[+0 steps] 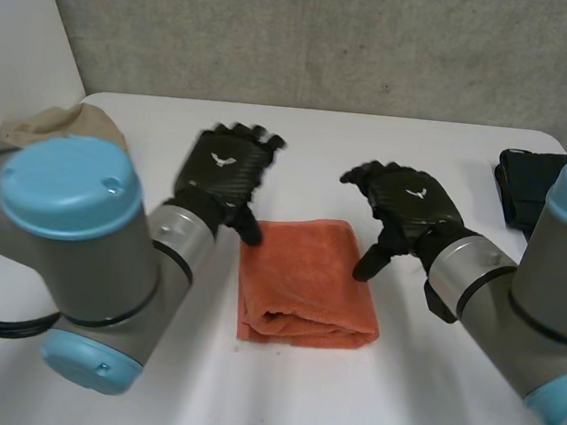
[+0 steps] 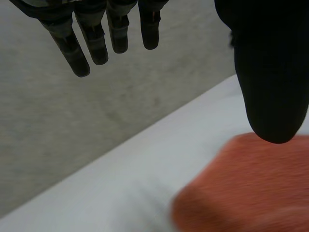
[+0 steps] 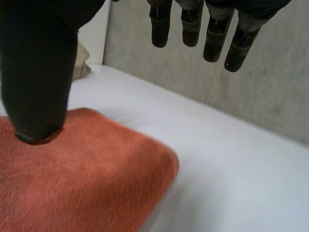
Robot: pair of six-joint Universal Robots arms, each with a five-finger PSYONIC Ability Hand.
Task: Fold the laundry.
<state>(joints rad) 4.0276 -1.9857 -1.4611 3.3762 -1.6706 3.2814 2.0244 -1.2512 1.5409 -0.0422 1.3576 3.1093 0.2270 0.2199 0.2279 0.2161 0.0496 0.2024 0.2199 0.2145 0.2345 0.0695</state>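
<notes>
Head view: a folded orange towel [image 1: 307, 280] lies in the middle of the white surface [image 1: 396, 404], between the two hands. The left hand [image 1: 225, 172] is at the towel's far left corner, with its fingers spread and its thumb pointing down at that corner. The right hand [image 1: 404, 209] is at the towel's right edge, fingers loosely bent and holding nothing, thumb tip down by the edge. A beige cloth [image 1: 61, 123] sits at the surface's far left corner and a black cloth [image 1: 532, 186] at its right edge.

Left wrist view: the fingers [image 2: 96, 43] are straight and well apart from the thumb [image 2: 270, 72], which hangs over the towel [image 2: 251, 193]. I cannot tell whether it touches.

Right wrist view: the fingers [image 3: 193, 26] are straight with nothing in them, and the thumb [image 3: 38, 72] is over the towel [image 3: 82, 179].
</notes>
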